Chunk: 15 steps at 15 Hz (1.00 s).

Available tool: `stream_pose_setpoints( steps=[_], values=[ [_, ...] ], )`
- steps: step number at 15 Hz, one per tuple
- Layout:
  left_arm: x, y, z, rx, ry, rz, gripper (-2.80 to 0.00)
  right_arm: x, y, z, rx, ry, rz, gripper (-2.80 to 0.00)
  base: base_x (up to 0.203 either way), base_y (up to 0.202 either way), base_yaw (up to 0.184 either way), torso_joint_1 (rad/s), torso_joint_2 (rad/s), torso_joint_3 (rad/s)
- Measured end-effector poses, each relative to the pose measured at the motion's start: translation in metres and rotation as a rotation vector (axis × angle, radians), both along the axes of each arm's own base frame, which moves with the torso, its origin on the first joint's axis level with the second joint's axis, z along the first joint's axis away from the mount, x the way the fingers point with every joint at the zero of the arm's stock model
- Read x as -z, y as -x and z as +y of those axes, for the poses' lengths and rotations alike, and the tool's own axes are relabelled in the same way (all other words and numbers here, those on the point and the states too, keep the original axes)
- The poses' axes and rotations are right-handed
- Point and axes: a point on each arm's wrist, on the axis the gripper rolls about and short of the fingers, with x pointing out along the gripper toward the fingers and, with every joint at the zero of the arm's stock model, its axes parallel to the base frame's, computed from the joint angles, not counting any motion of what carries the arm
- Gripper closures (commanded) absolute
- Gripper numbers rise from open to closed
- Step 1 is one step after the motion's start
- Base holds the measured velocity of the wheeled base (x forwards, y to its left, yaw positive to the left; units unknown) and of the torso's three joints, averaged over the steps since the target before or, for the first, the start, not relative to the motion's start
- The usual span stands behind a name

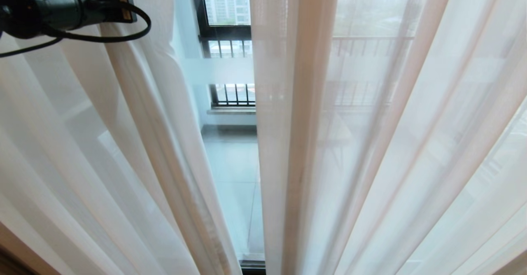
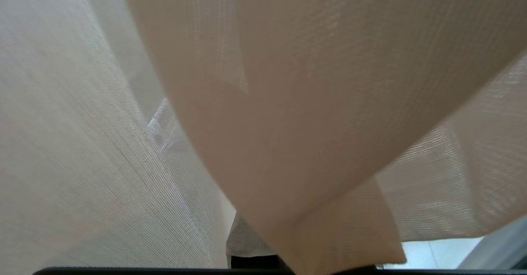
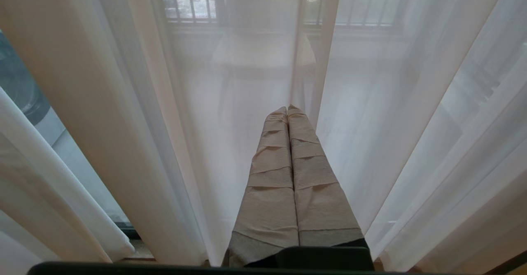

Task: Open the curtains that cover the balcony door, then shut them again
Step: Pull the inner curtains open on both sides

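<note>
1. Black and bulky at the upper left of the head view, the left arm's wrist housing with its looped cable is what sits closest to the lens; the left gripper itself is out of that view, reaching into the sheer folds.
2. From the left wrist view, cloth fills nearly everything: a fold of the curtains drapes right over the claw. Its jaws are closed down to almost nothing, and whether any fabric is pinched between them cannot be told.
3. Left of centre in the head view, the left sheer panel slants away, leaving a narrow gap.
4. Through that gap at centre shows the balcony door, its frosted strip crossing the upper part of the gap.
5. Right of centre, the right sheer panel hangs across the glass.
6. In the right wrist view the right gripper, its taped fingers pressed together on nothing, points at the right panel without gripping it.
7. Judging by the narrow gap, the sheers stand only partly apart; whether this is opening or re-closing cannot be told.
</note>
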Motion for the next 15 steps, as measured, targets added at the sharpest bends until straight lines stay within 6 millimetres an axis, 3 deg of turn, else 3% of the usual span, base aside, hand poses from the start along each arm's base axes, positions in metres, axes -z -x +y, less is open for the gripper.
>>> stream_pose_setpoints(
  steps=[15],
  values=[
    [0.0084,0.0018,0.0098,-0.029,-0.002,0.032,0.0,0.0,0.0,0.0,0.0,0.0,0.0,0.0,0.0,0.0,0.0,0.0,0.0,0.0]
  ],
)
